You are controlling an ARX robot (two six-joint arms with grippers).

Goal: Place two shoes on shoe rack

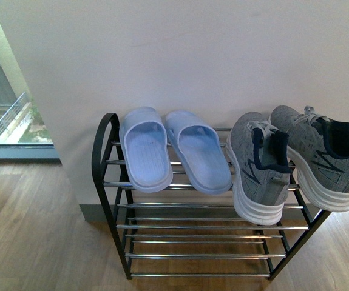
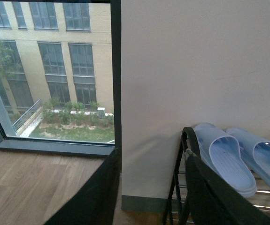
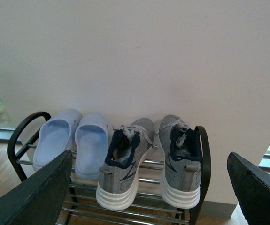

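Dark gripper fingers [image 3: 36,192] filled the lower corners of the right wrist view, spread wide apart, nothing between them; right gripper [image 3: 149,197] open and empty. Same seen in the left wrist view: two dark fingers [image 2: 90,197] at the lower edge, parted, holding nothing; left gripper [image 2: 149,197] open too. Neither arm visible in the front view.

Stood against a plain white wall [image 1: 180,54]: black-framed shoe rack [image 1: 104,163] with chrome-rod shelves, on a wood floor [image 1: 34,230]. Lined up on its top shelf, toes toward the wall: two pale blue slippers on the left side, left slipper [image 1: 144,148] just beside right slipper [image 1: 198,151]. Placed on the right side of the same shelf: both grey sneakers, white soles, navy collars, light laces. Inner sneaker [image 1: 259,167] close beside the right slipper, heel jutting past the shelf's front rod. Outer sneaker [image 1: 320,157] at the rack's right end, angled outward, heel overhanging the frame's corner. Touching or only close, between the two sneakers: could not tell. Lower shelves seen bare.

Window [image 2: 50,70] at left of the wall, showing a brick building and greenery outside.
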